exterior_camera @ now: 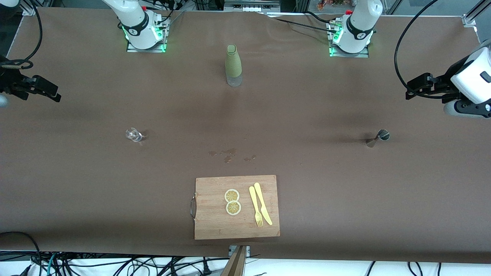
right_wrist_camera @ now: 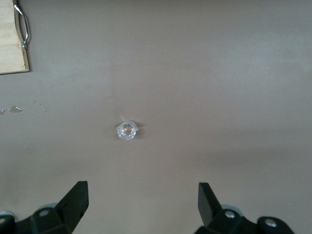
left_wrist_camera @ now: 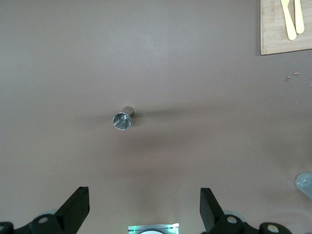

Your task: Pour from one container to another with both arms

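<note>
A tiny clear glass cup (exterior_camera: 133,134) (right_wrist_camera: 126,130) stands upright on the brown table toward the right arm's end. A tiny steel jigger (exterior_camera: 378,138) (left_wrist_camera: 122,120) stands toward the left arm's end. My right gripper (exterior_camera: 51,92) (right_wrist_camera: 143,202) hangs high over the table's right-arm end, open and empty, with the cup below and ahead of its fingers. Over the left-arm end, my left gripper (exterior_camera: 408,90) (left_wrist_camera: 145,204) is raised, open and empty, the jigger below and ahead of it. Neither gripper touches anything.
A tall olive-green bottle (exterior_camera: 233,66) stands mid-table between the bases. A wooden cutting board (exterior_camera: 215,222) near the front edge carries two lemon slices (exterior_camera: 232,201), a yellow fork (exterior_camera: 255,207) and a knife (exterior_camera: 262,203). Small wet spots (exterior_camera: 229,154) lie beside the board.
</note>
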Tool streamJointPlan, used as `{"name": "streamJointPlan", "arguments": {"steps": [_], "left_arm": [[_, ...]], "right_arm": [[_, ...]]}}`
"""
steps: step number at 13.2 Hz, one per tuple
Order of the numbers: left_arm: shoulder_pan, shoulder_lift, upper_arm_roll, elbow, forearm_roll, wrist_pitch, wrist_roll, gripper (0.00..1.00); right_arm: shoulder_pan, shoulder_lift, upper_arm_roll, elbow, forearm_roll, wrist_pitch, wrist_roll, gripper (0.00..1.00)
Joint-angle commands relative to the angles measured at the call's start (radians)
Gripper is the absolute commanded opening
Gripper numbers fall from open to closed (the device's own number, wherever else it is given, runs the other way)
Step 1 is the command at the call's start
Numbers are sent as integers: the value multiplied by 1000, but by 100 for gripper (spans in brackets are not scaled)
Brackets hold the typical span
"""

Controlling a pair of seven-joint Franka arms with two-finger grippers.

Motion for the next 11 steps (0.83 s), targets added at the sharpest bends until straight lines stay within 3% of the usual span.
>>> {"name": "streamJointPlan", "arguments": {"steps": [1,11], "left_arm": [[8,-91,-31,-105,-14,12,-76,100],[80,-66,-25,-101,-72,14,-86,100]], "right_arm": [[5,-8,5,11,6,-30,11,100],[6,-6,16,12,5,-30,11,100]]}}
